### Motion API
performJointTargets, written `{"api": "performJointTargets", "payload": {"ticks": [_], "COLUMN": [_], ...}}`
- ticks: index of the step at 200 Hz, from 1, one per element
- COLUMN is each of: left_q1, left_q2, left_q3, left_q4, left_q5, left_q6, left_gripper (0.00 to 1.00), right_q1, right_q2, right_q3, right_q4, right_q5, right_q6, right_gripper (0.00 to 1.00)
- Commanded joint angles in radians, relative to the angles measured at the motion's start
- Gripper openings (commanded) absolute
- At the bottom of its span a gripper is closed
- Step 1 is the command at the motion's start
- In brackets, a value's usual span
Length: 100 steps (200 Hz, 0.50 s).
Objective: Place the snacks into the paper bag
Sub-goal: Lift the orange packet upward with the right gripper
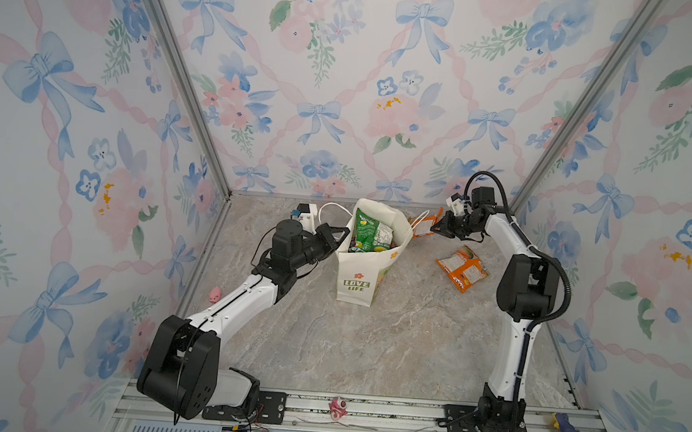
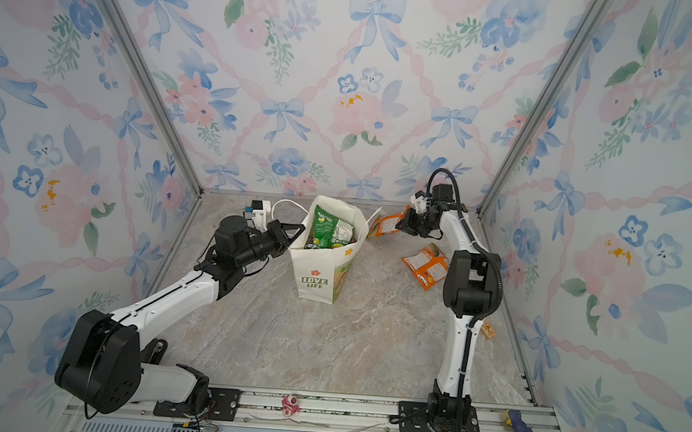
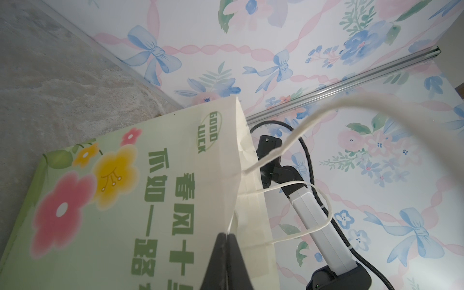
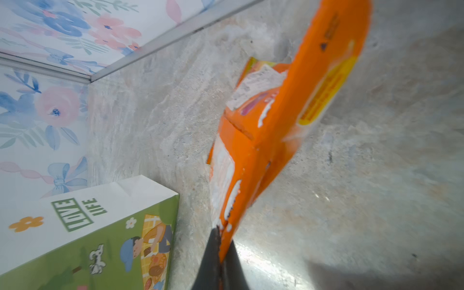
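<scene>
Though half behind paper bag (image 2: 320, 265) — packet (image 2: 385, 225) pinched in right jaws, rim (image 3: 237, 175) in left jaws.

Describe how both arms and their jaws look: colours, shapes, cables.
Both the left arm and right arm have white links between bulky black joint housings. A black corrugated cable hose loops along the right arm; thin black wire runs along the left. Each wrist carries a white camera mount. The jaws are black, tapering to points.
</scene>
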Motion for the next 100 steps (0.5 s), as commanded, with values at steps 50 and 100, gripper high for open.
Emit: {"api": "performJointTargets", "payload": {"ticks": [50, 100], "left_q1": [0.02, 0.025], "left_q2": [-0.038, -0.031], "left_q3": [-0.035, -0.039], "left_q4": [0.019, 0.019], "left_q5": [0.024, 0.031], "left_q6": [0.003, 0.003], "left_gripper": [0.0, 0.0], "right_q1": [-0.001, 0.049], "right_q2": [-0.267, -0.378], "right_q3": [0.036, 0.152], "right_q4": [-0.032, -0.127], "right_q5": [-0.042, 0.016], "right_q6": [0.041, 0.018], "right_gripper": [0.0, 0.0]}}
